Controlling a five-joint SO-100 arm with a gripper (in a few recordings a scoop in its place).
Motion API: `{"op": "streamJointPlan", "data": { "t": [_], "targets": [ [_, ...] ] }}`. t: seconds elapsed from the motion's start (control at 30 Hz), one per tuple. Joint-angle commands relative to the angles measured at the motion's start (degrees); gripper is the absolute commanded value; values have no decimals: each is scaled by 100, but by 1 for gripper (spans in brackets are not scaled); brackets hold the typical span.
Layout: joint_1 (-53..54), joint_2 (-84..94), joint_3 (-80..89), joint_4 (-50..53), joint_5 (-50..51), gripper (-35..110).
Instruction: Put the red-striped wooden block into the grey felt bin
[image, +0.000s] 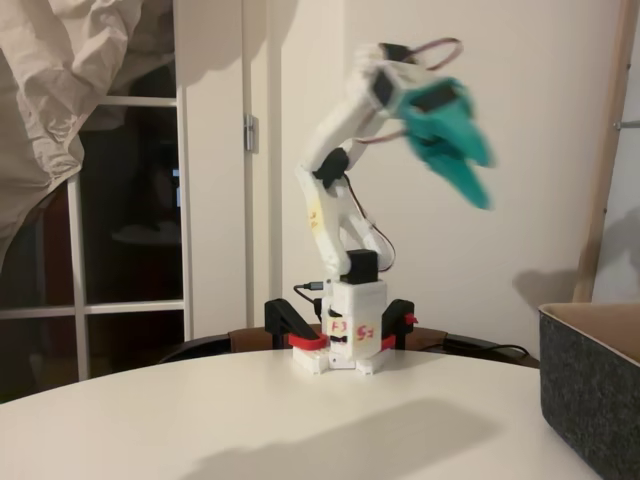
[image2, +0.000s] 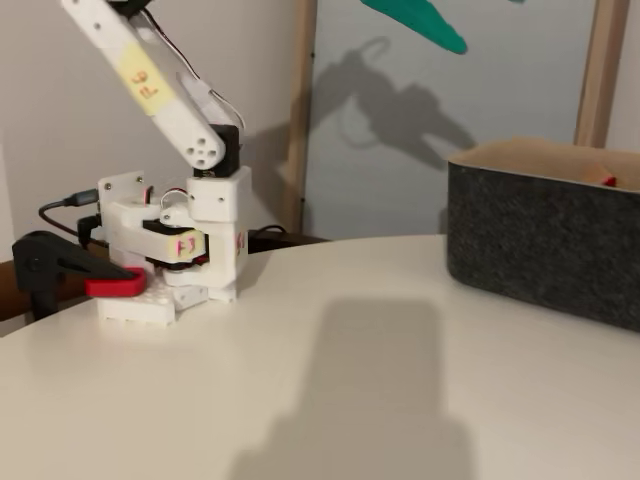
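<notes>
Block: a small red corner peeks over the bin's near rim, so it seems to lie inside, against the right end of the bin. So little shows that I cannot tell its long axis or which way it points.

In the fixed view facing the arm's base, the teal gripper is blurred and raised high above the worktop, left of the bin and well above its rim. Its fingers look slightly parted with nothing between them, though the blur makes this uncertain.

In the fixed view from the side, one teal fingertip shows at the top edge, gripper, up and left of the bin; its opening cannot be read here.

The risk, as I judge it: if the red corner is not the block, the task would be wrongly taken as done. A fast downward swing by the moving arm could also catch the bin's near wall and shove the soft bin across the worktop.
</notes>
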Motion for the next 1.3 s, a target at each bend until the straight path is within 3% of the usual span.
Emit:
{"op": "streamJointPlan", "data": {
  "t": [0.0, 0.2, 0.4, 0.67, 0.9, 1.27],
  "targets": [
    [1591, 492, 308, 88, 809, 19],
    [3630, 554, 519, 44, 1811, 16],
    [4860, 800, 1310, -62, 1811, 12],
    [5546, 1995, 3788, -176, 1433, 3],
    [5950, 3762, 6293, -1582, 1406, 0],
    [6390, 5792, 8112, -1740, 2162, 0]
  ]
}}
